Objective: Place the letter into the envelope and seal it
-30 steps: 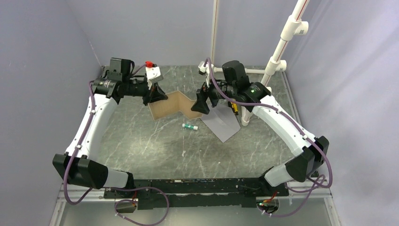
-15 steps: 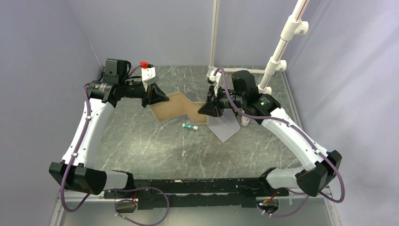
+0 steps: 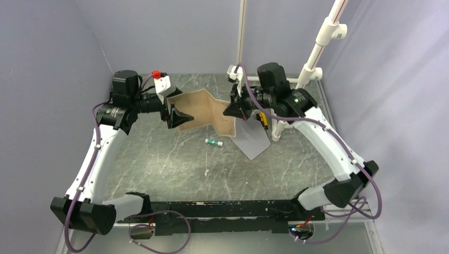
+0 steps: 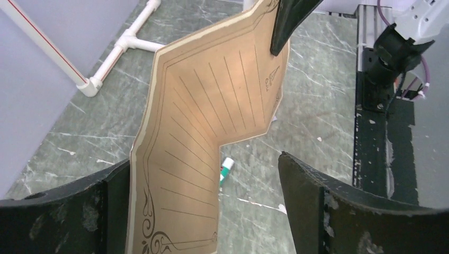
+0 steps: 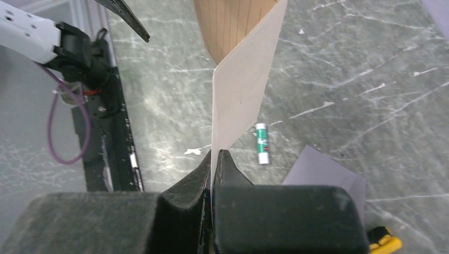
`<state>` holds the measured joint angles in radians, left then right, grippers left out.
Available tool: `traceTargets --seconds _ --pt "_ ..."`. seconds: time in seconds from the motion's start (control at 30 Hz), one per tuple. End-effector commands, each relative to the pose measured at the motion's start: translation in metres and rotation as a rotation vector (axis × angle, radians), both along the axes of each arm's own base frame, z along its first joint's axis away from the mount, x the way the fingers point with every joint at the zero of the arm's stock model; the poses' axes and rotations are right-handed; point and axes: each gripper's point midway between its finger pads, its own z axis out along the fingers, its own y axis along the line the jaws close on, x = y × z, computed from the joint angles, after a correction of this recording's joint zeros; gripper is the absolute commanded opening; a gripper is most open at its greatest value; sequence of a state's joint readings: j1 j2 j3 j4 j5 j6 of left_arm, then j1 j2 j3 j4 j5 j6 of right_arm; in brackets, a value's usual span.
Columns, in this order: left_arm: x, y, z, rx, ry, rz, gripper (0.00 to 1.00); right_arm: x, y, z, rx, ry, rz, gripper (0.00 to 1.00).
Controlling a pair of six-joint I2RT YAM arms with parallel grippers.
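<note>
**Tan-brown bordered paper letter (image 3: 204, 108) held off the table**

Top view: the letter hangs bent between both arms. The flat grey paper envelope (image 3: 254, 138) lies on the marbled table (image 3: 159, 159) by a small green-and-white tube (image 3: 214, 142).
Left wrist: the left gripper (image 4: 204, 169) gapes wide, the sheet perhaps brushing one finger.
Right wrist: the right gripper (image 5: 214, 157) pinches the letter's edge

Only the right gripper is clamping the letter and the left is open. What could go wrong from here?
1. The right gripper pinches just one edge of the bent, lifted letter; it may slip or crease.
2. The left gripper stands open around the sheet and may snag it.
3. The glue stick lies near the envelope and may get knocked.
</note>
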<state>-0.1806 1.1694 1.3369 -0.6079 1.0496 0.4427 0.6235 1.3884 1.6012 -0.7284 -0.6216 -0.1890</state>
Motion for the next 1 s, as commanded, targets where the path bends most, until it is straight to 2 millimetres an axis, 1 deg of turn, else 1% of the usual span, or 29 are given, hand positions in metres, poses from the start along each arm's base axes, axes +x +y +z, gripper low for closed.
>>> traceTargets --seconds 0.0,0.1,0.2,0.27,0.37,0.4,0.47,0.57,0.67,0.83,0.97 --pt "0.031 -0.006 0.014 -0.046 -0.016 0.042 0.93 0.009 -0.008 -0.013 -0.147 -0.036 0.03 0.0" --pt "0.041 -0.007 0.013 -0.031 -0.004 0.048 0.93 0.008 -0.006 -0.009 -0.157 -0.058 0.049 0.0" --pt "0.042 -0.008 0.009 -0.02 -0.003 0.029 0.92 0.005 -0.007 -0.012 -0.188 -0.067 0.053 0.0" --pt "0.042 -0.01 -0.001 -0.018 0.013 0.005 0.86 0.003 -0.008 -0.016 -0.2 -0.075 0.053 0.0" --pt "0.042 -0.015 -0.025 -0.012 0.1 -0.025 0.76 0.001 -0.009 -0.02 -0.215 -0.068 0.057 0.0" --pt "0.039 -0.018 -0.027 -0.013 0.119 -0.049 0.75 0.001 -0.009 -0.022 -0.221 -0.065 0.06 0.0" --pt "0.035 -0.022 -0.026 -0.026 0.129 -0.084 0.77 0.001 -0.008 -0.025 -0.232 -0.058 0.067 0.0" --pt "0.041 -0.022 -0.027 -0.023 0.094 -0.07 0.83 0.0 -0.005 -0.027 -0.242 -0.049 0.082 0.0" --pt "0.043 -0.021 -0.029 -0.009 0.08 -0.077 0.87 -0.001 -0.003 -0.028 -0.248 -0.046 0.096 0.0" --pt "0.048 -0.022 -0.031 -0.001 0.085 -0.074 0.88 -0.005 -0.001 -0.03 -0.254 -0.031 0.118 0.0" --pt "0.052 -0.025 -0.029 -0.021 0.076 -0.083 0.87 -0.008 0.002 -0.03 -0.25 -0.016 0.137 0.0"
